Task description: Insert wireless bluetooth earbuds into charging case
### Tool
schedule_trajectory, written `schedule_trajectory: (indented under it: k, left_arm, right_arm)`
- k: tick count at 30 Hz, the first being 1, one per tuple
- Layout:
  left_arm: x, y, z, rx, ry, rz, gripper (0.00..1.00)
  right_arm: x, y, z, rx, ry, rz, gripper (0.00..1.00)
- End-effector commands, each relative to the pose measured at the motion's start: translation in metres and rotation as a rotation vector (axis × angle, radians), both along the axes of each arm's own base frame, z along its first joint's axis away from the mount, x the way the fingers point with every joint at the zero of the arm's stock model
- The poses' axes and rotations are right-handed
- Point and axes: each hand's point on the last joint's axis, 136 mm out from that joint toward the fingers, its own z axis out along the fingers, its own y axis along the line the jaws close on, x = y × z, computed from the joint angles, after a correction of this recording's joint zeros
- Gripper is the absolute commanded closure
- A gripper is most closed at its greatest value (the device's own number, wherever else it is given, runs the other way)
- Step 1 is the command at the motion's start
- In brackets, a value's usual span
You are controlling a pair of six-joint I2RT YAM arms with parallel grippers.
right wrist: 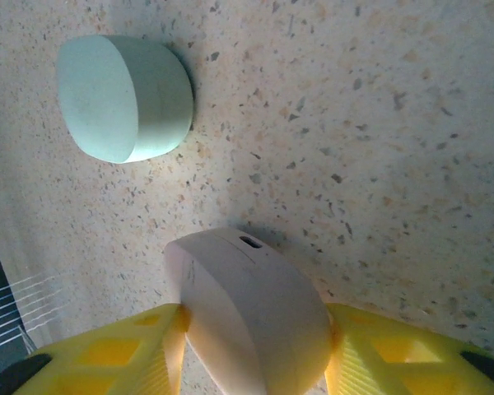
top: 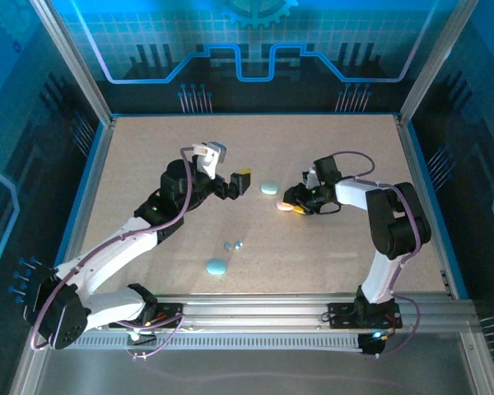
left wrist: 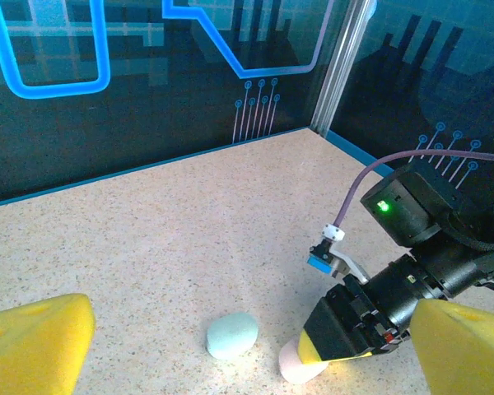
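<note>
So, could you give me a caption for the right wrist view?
The right gripper's yellow fingers flank a pink case; a pale teal case lies apart on the speckled table.

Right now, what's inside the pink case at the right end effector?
Contents hidden: the pink case is closed, lying on the table between the right end effector's pads. Visible: its shell and a small slot.
</note>
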Motion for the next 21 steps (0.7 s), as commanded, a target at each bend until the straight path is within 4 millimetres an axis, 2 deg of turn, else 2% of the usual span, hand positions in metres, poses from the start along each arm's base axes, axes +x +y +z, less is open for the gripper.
schedule_trajectory:
  k: [1, 5, 15, 17, 21]
  left_arm:
    - [0.001, 0.006, 0.017, -0.018, -0.041, 0.018, 0.01]
    - [0.002, 0.007, 0.014, -0.017, -0.028, 0.025, 0.01]
    - [0.002, 0.011, 0.015, -0.021, -0.024, 0.042, 0.01]
    - [0.002, 0.012, 0.015, -0.022, -0.020, 0.047, 0.01]
    - [0.003, 0.016, 0.014, -0.025, -0.010, 0.068, 0.01]
  right_arm:
    - [-0.011, -0.010, -0.007, -0.096, 0.027, 0.004, 0.52]
    - [-0.014, -0.014, -0.006, -0.119, 0.025, 0.003, 0.52]
    - [-0.020, -0.021, 0.002, -0.156, 0.018, 0.010, 0.40]
    - [-0.020, -0.021, 0.008, -0.157, 0.005, 0.012, 0.33]
    - [-0.020, -0.022, 0.028, -0.159, -0.050, 0.018, 0.30]
